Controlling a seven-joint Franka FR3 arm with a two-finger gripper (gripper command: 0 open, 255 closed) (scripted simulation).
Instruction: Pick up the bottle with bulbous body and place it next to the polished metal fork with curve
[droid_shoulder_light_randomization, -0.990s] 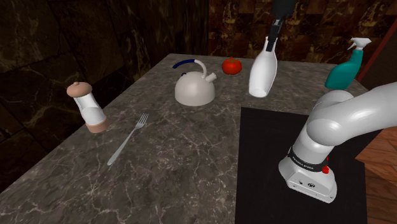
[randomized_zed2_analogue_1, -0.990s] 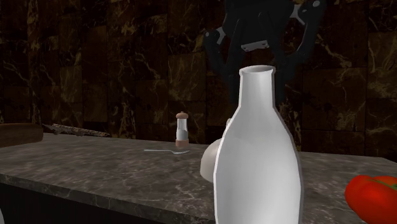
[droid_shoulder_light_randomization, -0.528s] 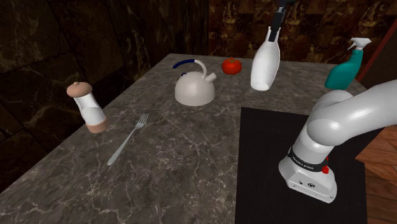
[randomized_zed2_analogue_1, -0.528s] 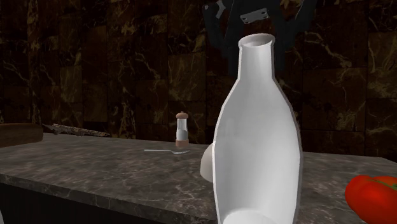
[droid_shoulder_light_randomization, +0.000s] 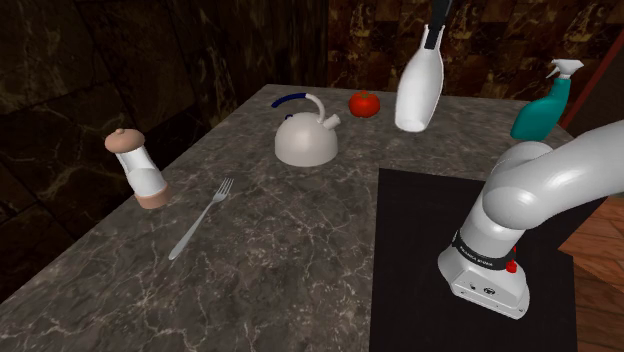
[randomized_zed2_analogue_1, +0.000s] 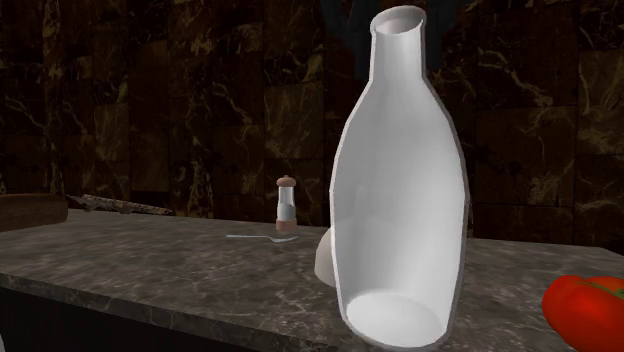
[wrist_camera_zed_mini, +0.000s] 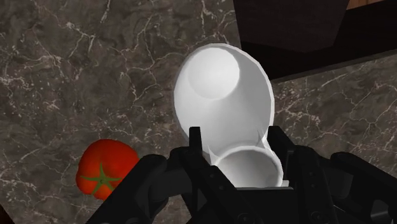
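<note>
I'm clasping the white bulbous bottle (droid_shoulder_light_randomization: 419, 92) by its neck in the black gripper (droid_shoulder_light_randomization: 433, 38), hanging it tilted above the dark marbled counter's (droid_shoulder_light_randomization: 290, 250) far end. The curved silver fork (droid_shoulder_light_randomization: 200, 218) is lying well apart, open stone around it.

It's dim in here: the walls (droid_shoulder_light_randomization: 150, 60) behind the white bottle (droid_shoulder_light_randomization: 419, 92) sit in gloom, the bottle glows brightest, and the marble counter (droid_shoulder_light_randomization: 290, 260) beneath it is softly lit.
</note>
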